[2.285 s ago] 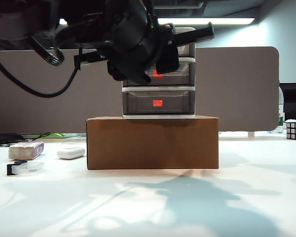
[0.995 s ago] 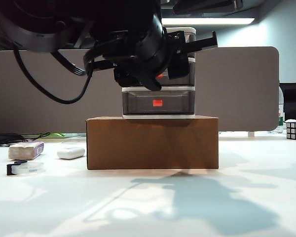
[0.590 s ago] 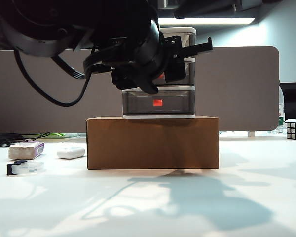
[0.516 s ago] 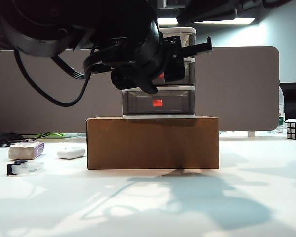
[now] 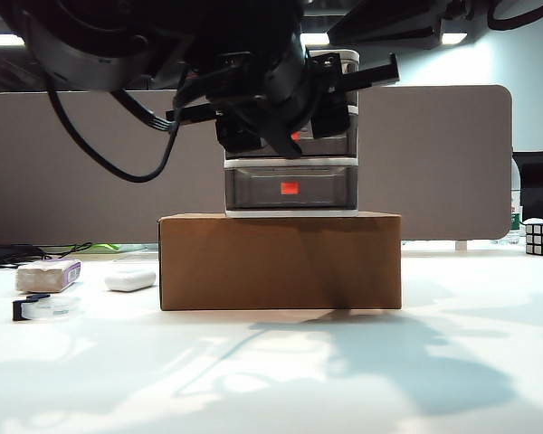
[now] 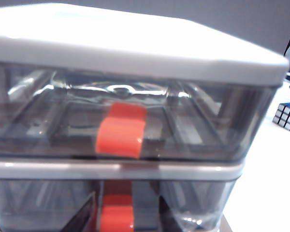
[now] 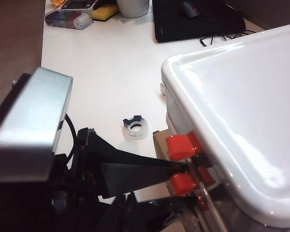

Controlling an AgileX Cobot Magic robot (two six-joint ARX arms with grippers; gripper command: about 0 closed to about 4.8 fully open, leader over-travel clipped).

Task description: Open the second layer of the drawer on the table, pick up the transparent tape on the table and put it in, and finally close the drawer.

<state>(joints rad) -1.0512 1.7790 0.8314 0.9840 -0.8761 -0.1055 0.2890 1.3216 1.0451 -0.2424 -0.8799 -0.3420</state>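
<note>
White desk (image 5: 489, 362) carries a cardboard box (image 5: 281, 262) with the drawer (image 5: 290, 185) on top. At the second layer (image 7: 183, 182), the left gripper (image 7: 181, 165) sits at its red tab, jaws narrow around it seemingly; right gripper shut, empty. The transparent tape (image 5: 47, 307) lies far left: light, slippery, best pinched across its rim.
</note>
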